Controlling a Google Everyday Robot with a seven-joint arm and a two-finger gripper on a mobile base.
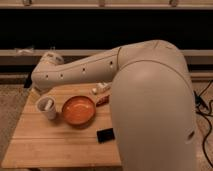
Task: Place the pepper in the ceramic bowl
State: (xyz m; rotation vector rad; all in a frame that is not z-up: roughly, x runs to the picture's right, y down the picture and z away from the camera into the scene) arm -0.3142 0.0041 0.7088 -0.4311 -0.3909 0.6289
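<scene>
Hovering near the cup (46,108), the gripper (40,82), whose hold I cannot tell, could shove the bowl (78,110) while reaching for the pepper (102,100) tucked beside its rim.

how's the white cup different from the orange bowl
The white cup is narrow and tall, while the ceramic bowl is wide, shallow and orange with a glossy inside. The cup stands at the left, just under the gripper. The bowl sits to the cup's right, nearer the pepper. Both stand upright, side by side, on the wooden table.
</scene>
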